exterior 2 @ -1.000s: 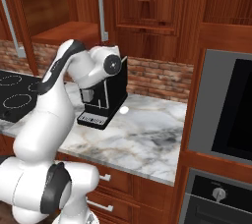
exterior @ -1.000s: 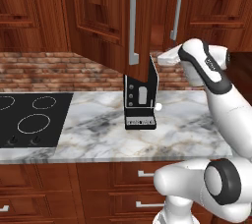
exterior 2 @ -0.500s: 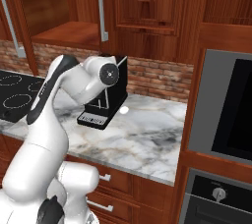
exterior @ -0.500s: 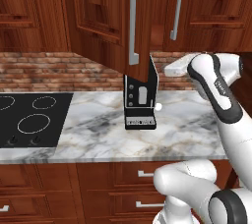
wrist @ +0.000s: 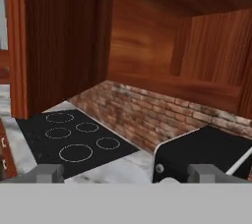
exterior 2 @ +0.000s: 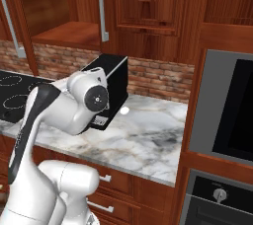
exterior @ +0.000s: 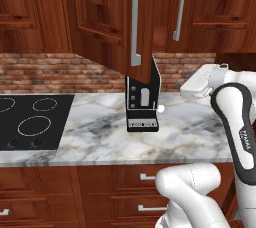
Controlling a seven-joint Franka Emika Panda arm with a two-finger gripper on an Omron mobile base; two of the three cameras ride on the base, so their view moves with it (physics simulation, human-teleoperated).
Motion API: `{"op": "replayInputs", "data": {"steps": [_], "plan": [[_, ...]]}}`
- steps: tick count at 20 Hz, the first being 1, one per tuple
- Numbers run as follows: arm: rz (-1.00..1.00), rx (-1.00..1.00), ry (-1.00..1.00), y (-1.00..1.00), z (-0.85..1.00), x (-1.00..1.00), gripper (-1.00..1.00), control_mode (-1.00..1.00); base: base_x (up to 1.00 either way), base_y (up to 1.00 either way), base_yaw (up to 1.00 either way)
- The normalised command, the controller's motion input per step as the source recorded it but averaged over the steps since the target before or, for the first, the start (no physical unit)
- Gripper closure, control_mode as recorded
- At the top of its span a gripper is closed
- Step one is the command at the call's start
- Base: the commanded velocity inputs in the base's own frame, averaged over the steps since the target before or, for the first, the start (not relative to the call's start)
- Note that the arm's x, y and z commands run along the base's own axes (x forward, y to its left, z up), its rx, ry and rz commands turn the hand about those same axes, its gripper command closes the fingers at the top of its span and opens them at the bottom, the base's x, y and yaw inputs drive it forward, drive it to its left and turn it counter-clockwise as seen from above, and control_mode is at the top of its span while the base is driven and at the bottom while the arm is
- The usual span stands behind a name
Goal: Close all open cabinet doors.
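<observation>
Left base view: one cabinet door [exterior: 112, 22] is standing swung out toward the camera over the marble desk [exterior: 100, 137], its long bar handle [exterior: 136, 24] facing the room, so it is waiting for a push back toward its frame. A second door with its own bar [exterior: 178, 9] is sitting further back, apparently nearer shut. One black coffee machine [exterior: 142, 103] is sitting under the open door; one cooktop [exterior: 30, 127] is lying at the left, showing three rings here.

Right base view: the open cabinet [exterior 2: 59, 17] is showing its bare shelf, with two bar handles [exterior 2: 103, 9] framing it. The arm's wrist is hanging in front of the coffee machine. One wall oven [exterior 2: 230, 110] is filling the right.

Hand view: the camera is looking up under the open cabinet, the door's inner face [wrist: 59, 41] hanging at the left. The jaws are standing wide apart and gripping nothing, likely because a push needs no grip. Five cooktop rings are showing
</observation>
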Motion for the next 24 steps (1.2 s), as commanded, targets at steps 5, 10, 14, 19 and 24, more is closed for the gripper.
{"op": "replayInputs", "data": {"steps": [5, 10, 14, 19, 24], "plan": [[0.00, -0.08, -0.15, 0.23, 0.18, -1.00, -1.00, -1.00, 0.00, 0.00, 0.00], [0.00, -0.09, -0.16, 0.26, 0.20, -1.00, -1.00, -1.00, 0.00, 0.00, 0.00], [0.00, -0.09, -0.20, 0.25, 0.27, -1.00, -1.00, -1.00, 0.00, 0.00, 0.00], [0.00, -0.09, -0.20, 0.22, 0.27, -1.00, -1.00, -1.00, 0.00, 0.00, 0.00], [0.00, -0.10, -0.15, 0.47, 0.11, -0.69, -1.00, -1.00, 0.00, 0.00, 0.00]]}}
